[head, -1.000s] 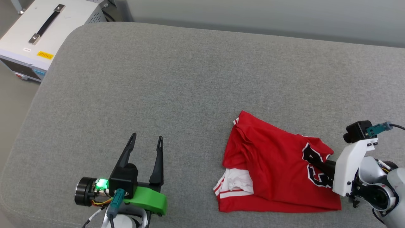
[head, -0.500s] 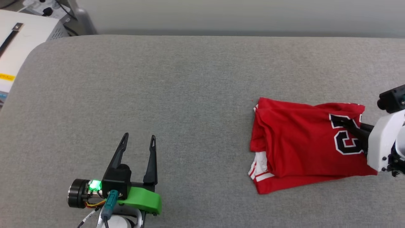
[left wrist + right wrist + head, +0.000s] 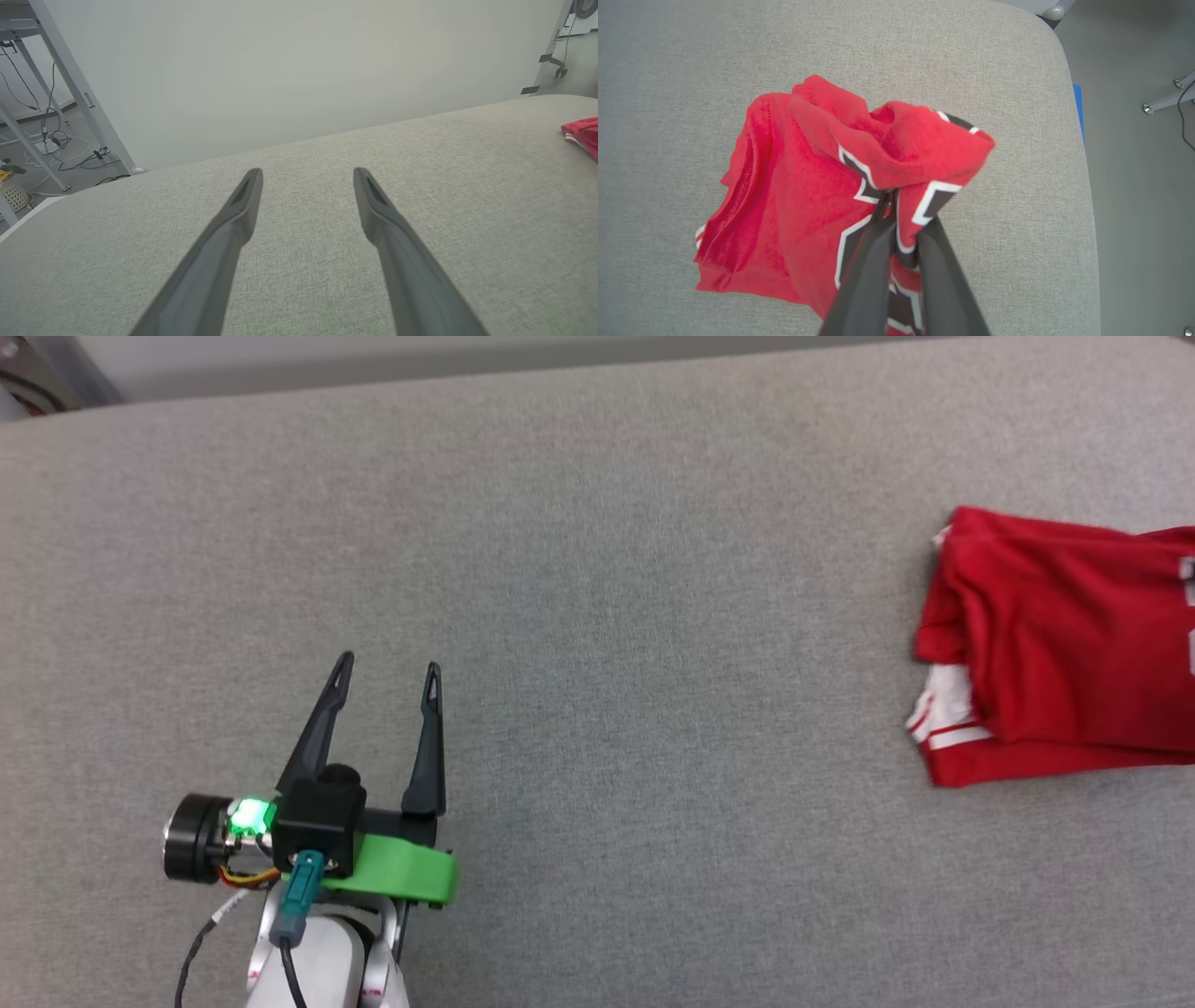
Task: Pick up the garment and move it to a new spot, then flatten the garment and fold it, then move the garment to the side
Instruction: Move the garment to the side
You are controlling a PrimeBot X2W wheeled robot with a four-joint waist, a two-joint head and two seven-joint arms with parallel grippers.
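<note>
We see the red soft-fabric jersey T-shirt w/ white striped sleeve trim and black white-edged lettering (image 3: 1055,653) folded over itself, toward the right end of the grey fabric-covered padded surface (image 3: 597,569), near its rounded corner. Right hand (image 3: 906,219): fingers together, clamped on a bunched fold of the shirt at the lettering. Left hand (image 3: 388,663): fingers apart, nothing between them, over the surface's near-left area, well apart from the shirt.
</note>
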